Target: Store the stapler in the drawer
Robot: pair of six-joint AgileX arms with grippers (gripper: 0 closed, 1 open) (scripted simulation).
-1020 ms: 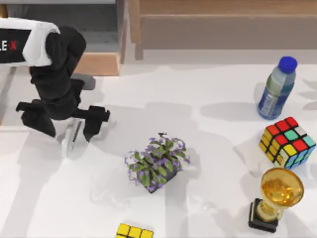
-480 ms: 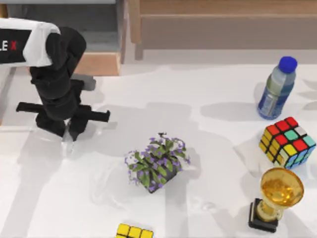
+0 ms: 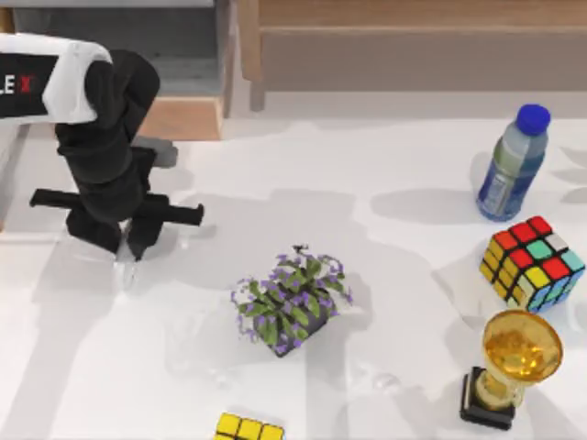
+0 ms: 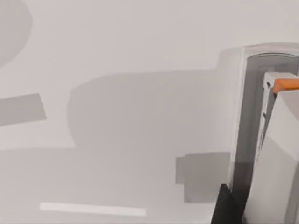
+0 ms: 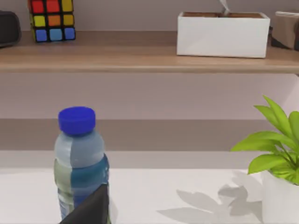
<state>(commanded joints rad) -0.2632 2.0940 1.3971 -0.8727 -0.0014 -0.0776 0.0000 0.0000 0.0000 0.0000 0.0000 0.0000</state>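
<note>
Water bottle point(image 3: 512, 167), cube point(image 3: 531, 261), trophy point(image 3: 510, 365) right; purple plant point(image 3: 291, 299) centre.

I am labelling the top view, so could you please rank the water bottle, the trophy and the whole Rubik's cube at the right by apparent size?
1. Trophy.
2. Water bottle and Rubik's cube: too alike to rank.

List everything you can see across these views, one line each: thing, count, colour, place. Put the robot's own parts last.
stapler: 1, white, in the left hand
drawer: 1, pale wood, open, top left
cabinet: 1, brown, along the top
bottle: 1, clear, blue cap, right
cubes: 2, multicoloured, right and bottom edge
trophy: 1, gold, black base, lower right
flower plant: 1, purple and green, centre
shelf cube: 1, multicoloured, on a shelf
box: 1, white, same shelf
green plant: 1, white pot, near the bottle
left hand: black, shut on the stapler, left
right hand: black, near the bottle
</note>
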